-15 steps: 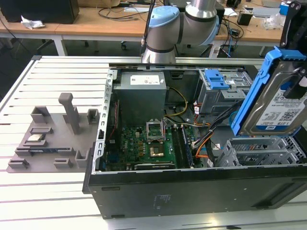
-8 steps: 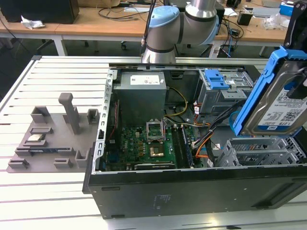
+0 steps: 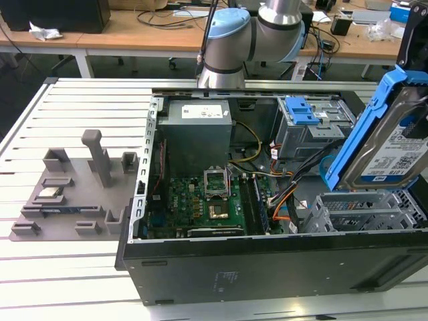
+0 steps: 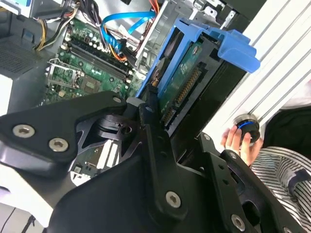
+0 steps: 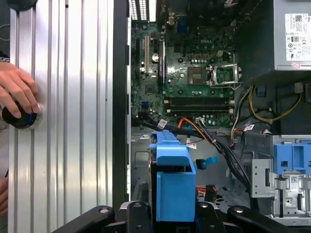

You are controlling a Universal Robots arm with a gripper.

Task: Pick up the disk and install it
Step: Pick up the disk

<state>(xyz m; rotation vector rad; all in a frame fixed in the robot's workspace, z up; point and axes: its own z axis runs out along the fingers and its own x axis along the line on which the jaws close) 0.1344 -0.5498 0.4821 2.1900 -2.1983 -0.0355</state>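
Slats of pale metal form the table (image 3: 67, 274), where an open computer case (image 3: 267, 267) lies beside a grey parts tray (image 3: 73, 194). Wooden desks (image 3: 134, 30) strewn with cables stand behind. The gripper (image 5: 172, 216) is clamped on the disk (image 3: 394, 144), tilted above the case's end at the exterior view's right. A person's hand (image 5: 17, 92) rests on a knob (image 5: 19, 119).

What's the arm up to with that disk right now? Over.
Hand shut on disk. Disk tilted above open case, not seated. Cables close by inside.
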